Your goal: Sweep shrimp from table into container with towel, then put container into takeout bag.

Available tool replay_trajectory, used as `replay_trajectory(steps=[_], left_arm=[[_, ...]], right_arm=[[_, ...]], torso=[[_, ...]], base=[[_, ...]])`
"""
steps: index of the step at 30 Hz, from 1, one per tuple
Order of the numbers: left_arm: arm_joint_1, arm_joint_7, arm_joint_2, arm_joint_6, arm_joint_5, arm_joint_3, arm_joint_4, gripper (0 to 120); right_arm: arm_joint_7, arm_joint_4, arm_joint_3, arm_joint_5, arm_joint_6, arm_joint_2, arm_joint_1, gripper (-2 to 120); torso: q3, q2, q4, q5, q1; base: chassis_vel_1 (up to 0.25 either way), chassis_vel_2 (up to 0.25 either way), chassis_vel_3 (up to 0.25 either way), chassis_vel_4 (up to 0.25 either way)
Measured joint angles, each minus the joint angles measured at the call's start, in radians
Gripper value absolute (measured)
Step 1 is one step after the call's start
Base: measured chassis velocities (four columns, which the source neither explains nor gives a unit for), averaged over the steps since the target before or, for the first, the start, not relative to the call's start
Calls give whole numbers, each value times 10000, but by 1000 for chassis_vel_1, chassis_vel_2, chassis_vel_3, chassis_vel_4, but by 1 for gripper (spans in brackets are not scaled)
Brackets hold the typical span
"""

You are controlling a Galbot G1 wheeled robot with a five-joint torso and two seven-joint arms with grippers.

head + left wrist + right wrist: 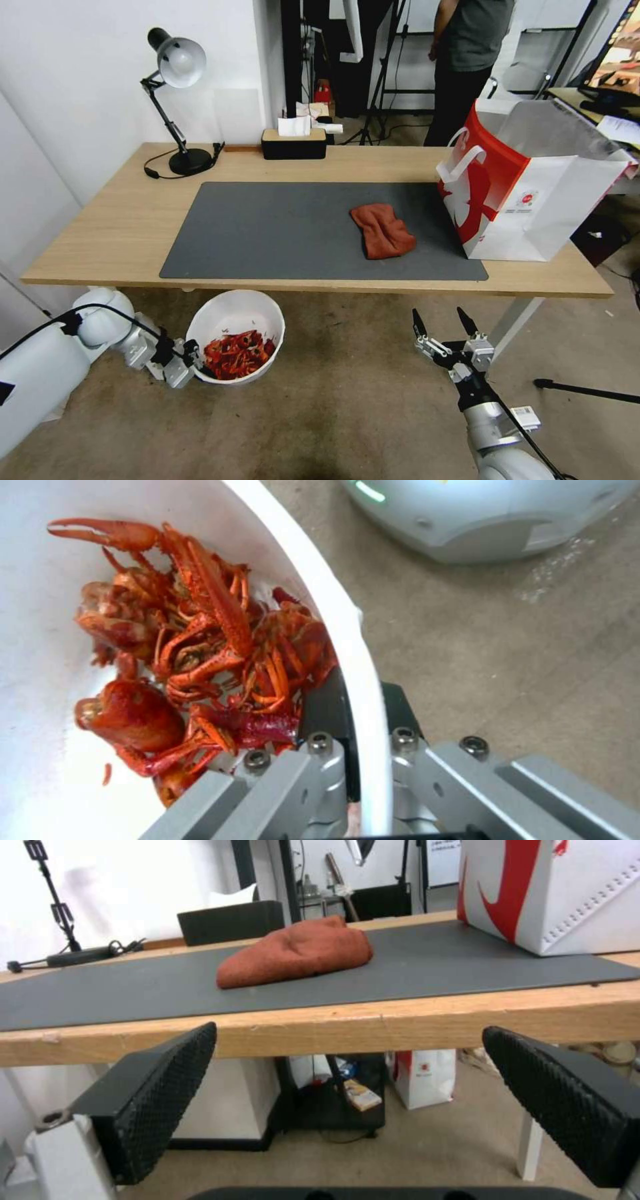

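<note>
The left tool [193, 360] was clamped on the rim of the bowl [233, 313], one finger inside and one outside, holding it below the worktop's [120, 227] near edge, over open floor. The shrimp [235, 353], glossy red, lay heaped in the bowl beside that tool. The right tool [443, 327] hung below the near edge, fingers spread apart. The towel [381, 231] lay crumpled on the mat [267, 233], near the bag [533, 193].

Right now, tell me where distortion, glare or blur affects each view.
Head view: wide-angle bending bows the table edge and tilts the takeout bag. Left wrist view: crayfish glossy with highlights, container rim pinched by the left gripper. Right wrist view: right gripper fingers loom large, towel slightly soft.
</note>
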Motion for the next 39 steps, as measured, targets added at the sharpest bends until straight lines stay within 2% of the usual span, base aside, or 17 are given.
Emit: replay_trajectory(steps=[1, 4, 5, 8, 10, 11, 14, 16, 23, 25, 27, 29, 30, 33, 36, 38, 39], left_arm=[[0, 0, 0, 0, 0, 0, 0, 0], [1162, -101, 545, -35, -10, -634, -952, 0], [1162, -101, 545, -35, -10, -634, -952, 0], [1945, -226, 1056, -21, -300, -991, -2056, 0], [2038, -240, 1226, 42, -463, -1054, -2425, 0], [2018, -246, 1464, 222, -674, -1078, -2972, 0], [1891, -246, 1648, 378, -826, -1075, -3301, 0], [1385, -241, 2055, 805, -1130, -1035, -4055, 0], [990, -348, 2802, 1391, -2123, -976, -4855, 0], [650, -478, 3092, 1633, -2727, -991, -5074, 0], [438, -539, 3145, 1696, -2852, -975, -5100, 0], [-471, -652, 3183, 1802, -3111, -781, -5059, 0], [-471, -652, 3183, 1802, -3111, -781, -5059, 0], [-2020, -778, 3113, 2085, -4025, -336, -4717, 0], [-2372, -790, 3088, 2126, -4218, -210, -4598, 0], [-3272, -791, 2941, 2152, -4376, 245, -4275, 0], [-3958, -785, 2811, 2152, -4391, 806, -4067, 0]], right_arm=[[0, 0, 0, 0, 0, 0, 0, 100], [17, -114, -139, 26, -26, -10, 198, 100], [17, -114, -139, 26, -26, -10, 198, 100], [19, -217, -215, 29, -28, 34, 268, 100], [19, -244, -222, 31, -28, 49, 266, 100], [12, -268, -228, 31, -28, 55, 251, 100], [4, -298, -228, 31, -28, 54, 229, 100], [-22, -369, -218, 31, -1, 54, 127, 100], [-46, -409, -201, 23, 62, 122, -64, 100], [-58, -409, -204, -6, 72, 162, -108, 100], [-61, -409, -212, -18, 73, 170, -113, 100], [-65, -408, -256, -59, 75, 205, -117, 100], [-65, -408, -256, -59, 75, 205, -117, 100], [-64, -331, -264, -215, 76, 297, -204, 100], [-63, -322, -263, -251, 75, 319, -240, 100], [-61, -287, -254, -336, 75, 380, -312, 100], [-59, -277, -248, -374, 75, 414, -336, 100]], torso=[[0, 0, 0, 0, 0], [0, 0, 1, 0, 0], [0, 0, 1, 0, 0], [-1, 1, 3, -1, 0], [0, 1, 0, 0, 0], [0, 0, 0, 0, 1], [-1, 0, -1, -2, 0], [0, 0, -5, 4, 0], [0, 1, 0, -2, 0], [0, 1, 1, 0, -1], [-1, 1, 1, -1, 0], [0, 1, -2, 1, 1], [0, 1, -2, 1, 1], [0, 1, -3, -1, 2], [0, 1, -1, 0, 2], [0, 1, 2, 1, 1], [0, 1, 3, 1, 1]], base=[[0, 0, 0, 0], [0, 0, 0, 0], [0, 0, 0, 0], [0, 0, 0, 0], [0, 0, 0, 0], [0, 0, 0, 0], [0, 0, 0, 0], [0, 0, 0, 0], [0, 0, 0, 0], [0, 0, 0, 0], [0, 0, 0, 0], [0, 0, 0, 0], [0, 0, 0, 0], [0, 0, 0, 0], [0, 0, 0, 0], [0, 0, 0, 0], [0, 0, 0, 0]])
